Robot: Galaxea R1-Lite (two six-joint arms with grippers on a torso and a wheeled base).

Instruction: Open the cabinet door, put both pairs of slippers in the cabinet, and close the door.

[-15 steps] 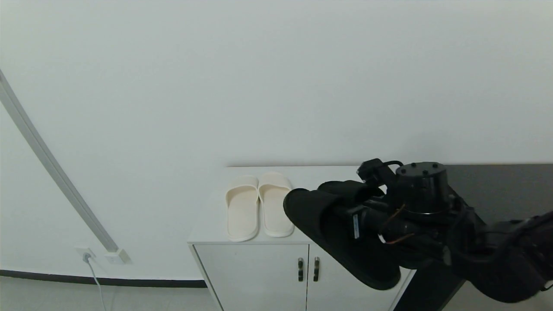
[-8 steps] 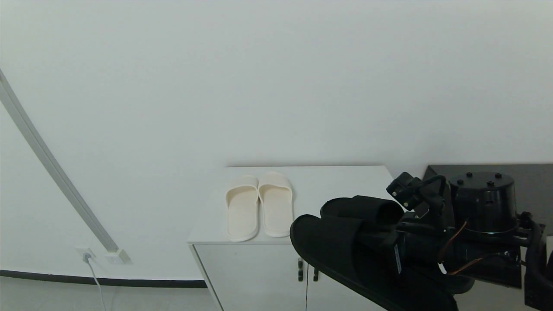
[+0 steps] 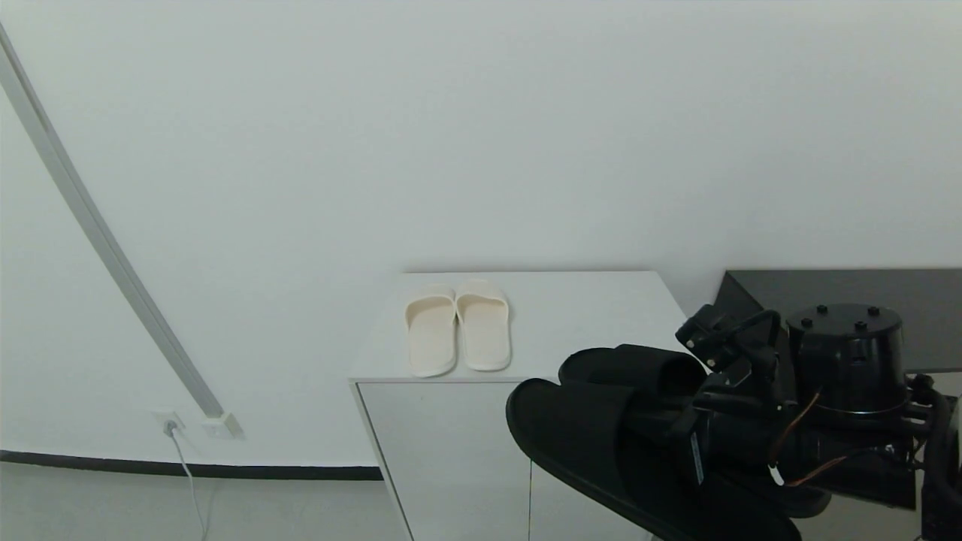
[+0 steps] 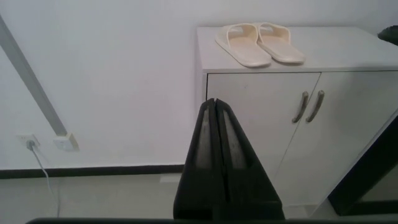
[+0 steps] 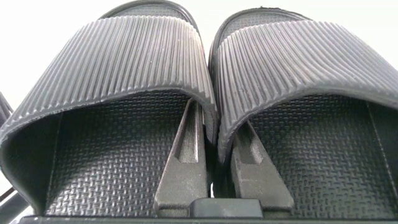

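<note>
holding black slippers [image 3: 594, 443] in right tool [image 5: 217, 134], in the air in front of the cabinet [image 3: 451, 451].
right tool fingers sit between the pair, one under each strap, clamped on the two inner walls. left tool [image 4: 215, 109] fingers together, gripping nothing, facing the cabinet front. white slippers [image 3: 458, 327] side by side on cabinet top, near its left front edge. both doors [image 4: 261, 118] shut, handles [image 4: 309, 107] side by side at the seam.

White wall [image 3: 301, 150] w/ grey slanted conduit [image 3: 120, 244], socket [image 3: 171, 424], black skirting [image 3: 225, 469], grey floor [image 3: 113, 509].
</note>
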